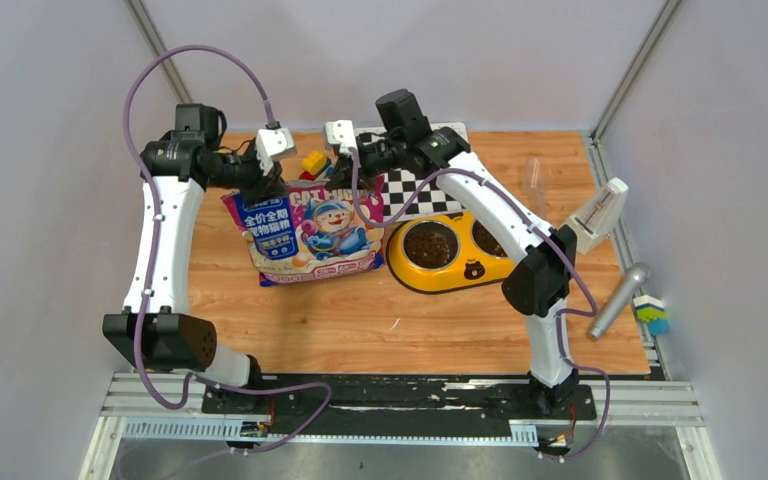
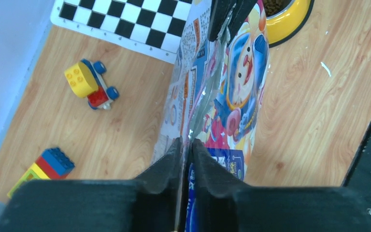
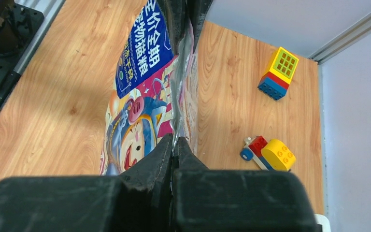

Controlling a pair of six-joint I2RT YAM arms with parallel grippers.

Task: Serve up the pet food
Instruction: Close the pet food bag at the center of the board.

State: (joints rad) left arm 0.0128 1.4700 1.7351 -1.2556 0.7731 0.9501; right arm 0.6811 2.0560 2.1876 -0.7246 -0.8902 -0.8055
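The left claw [image 2: 187, 141] is clamped left of the middle on the top edge of the glossy pink-purple-blue cat food bag [image 1: 310, 235], its arm bent inward. The right claw [image 3: 174, 140] is clamped right of the middle on the bag's top edge. In the yellow double bowl [image 1: 430, 281] just right of the bag, small dark brown kibble [image 1: 428, 243] is seen.

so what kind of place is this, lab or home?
Likely a lab robot cell: white walls on aluminium framing, a checkerboard calibration board, and left gripper and right gripper pinching a cat food bag.
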